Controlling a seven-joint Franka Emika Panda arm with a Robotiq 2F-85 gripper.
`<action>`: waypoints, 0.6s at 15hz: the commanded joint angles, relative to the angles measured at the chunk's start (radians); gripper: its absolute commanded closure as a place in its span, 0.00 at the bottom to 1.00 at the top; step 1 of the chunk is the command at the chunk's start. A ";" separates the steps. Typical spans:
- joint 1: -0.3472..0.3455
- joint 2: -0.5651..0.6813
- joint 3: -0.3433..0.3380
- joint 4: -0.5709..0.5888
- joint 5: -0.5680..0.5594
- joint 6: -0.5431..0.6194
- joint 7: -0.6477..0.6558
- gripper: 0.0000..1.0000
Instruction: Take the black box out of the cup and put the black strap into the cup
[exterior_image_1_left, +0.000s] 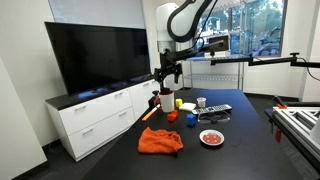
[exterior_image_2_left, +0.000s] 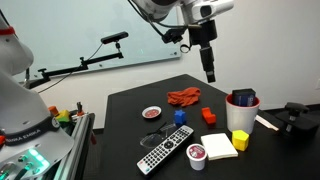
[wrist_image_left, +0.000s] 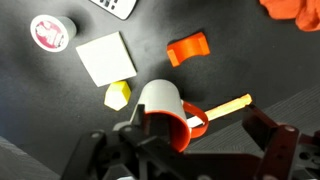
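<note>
1. Orange cloth (exterior_image_2_left: 185, 97) lies far back in the middle. A remote (exterior_image_2_left: 165, 156) lies near, with a white pad (exterior_image_2_left: 218, 146) and a yellow block (exterior_image_2_left: 240, 140) further right.
2. Above the table hangs the gripper (exterior_image_2_left: 209, 74), over the cup (exterior_image_2_left: 241, 104) by the wrist view. Its jaws stand wide.
3. At the right the cup stands upright, whitish below and red above, just beside a wooden stick (wrist_image_left: 226, 104).
4. The dark shape at its mouth is probably the black box (exterior_image_2_left: 241, 95), though it is too small to be sure. I judge it rigid and light. Pinch its exposed top across the narrow faces and lift straight up, so the light cup does not tip.
</note>
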 joint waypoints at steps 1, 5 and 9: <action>-0.001 0.054 -0.029 0.103 0.043 -0.016 -0.022 0.00; -0.013 0.108 -0.053 0.182 0.066 -0.027 -0.045 0.00; -0.027 0.167 -0.070 0.241 0.091 -0.026 -0.061 0.00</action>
